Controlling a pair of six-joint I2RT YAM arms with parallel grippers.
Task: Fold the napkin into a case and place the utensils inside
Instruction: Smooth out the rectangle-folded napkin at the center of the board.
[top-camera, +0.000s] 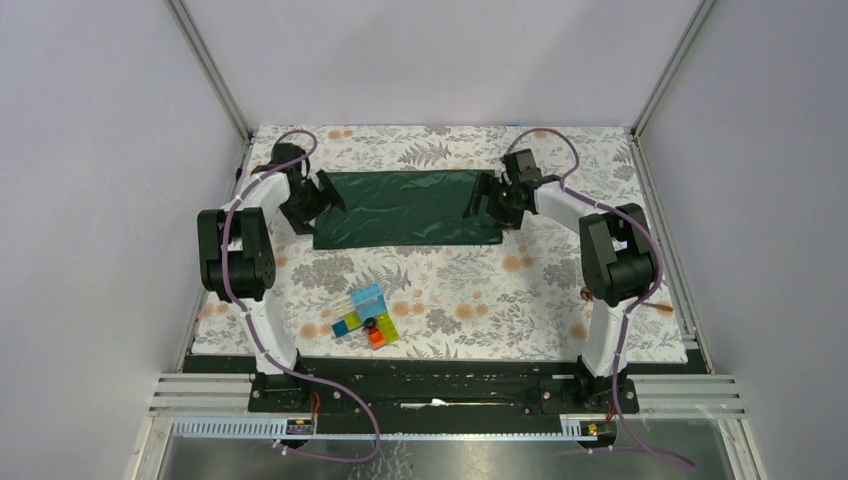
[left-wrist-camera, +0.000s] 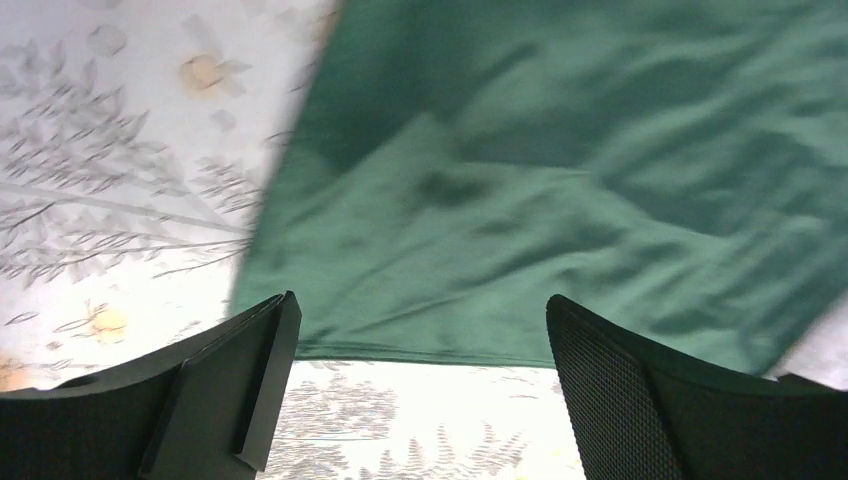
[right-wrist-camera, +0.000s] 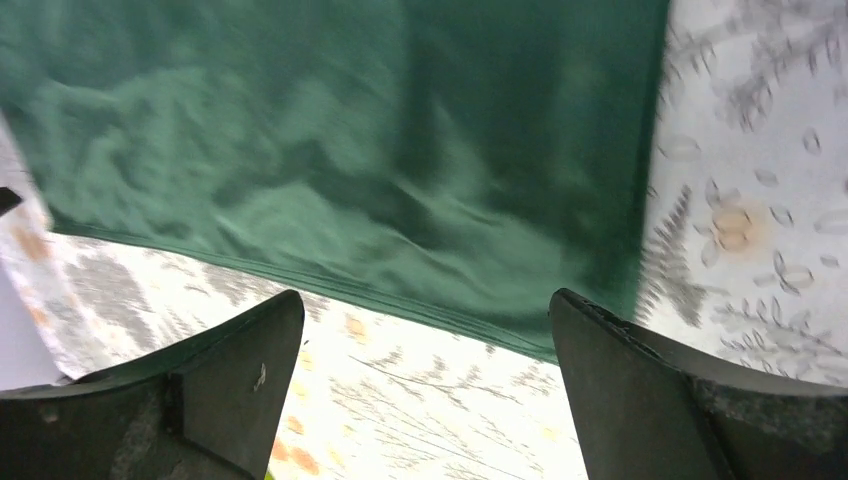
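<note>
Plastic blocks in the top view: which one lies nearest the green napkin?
The pale blue block, at the cluster's far end toward the napkin. The orange block and the dark blue block lie at its near end.

Floral-covered table (top-camera: 560, 290) with a dark green napkin (top-camera: 410, 208) (spread flat) and colourful blocks (top-camera: 365, 318) nearer the front edge

Spread flat toward the far edge of the table (top-camera: 480, 290): the napkin (top-camera: 408, 208), a wide rectangle. At its left end, the left gripper (top-camera: 322, 195); at its right end, the right gripper (top-camera: 487, 197). Toward the near edge, left of centre, colourful blocks (top-camera: 365, 315).
</note>
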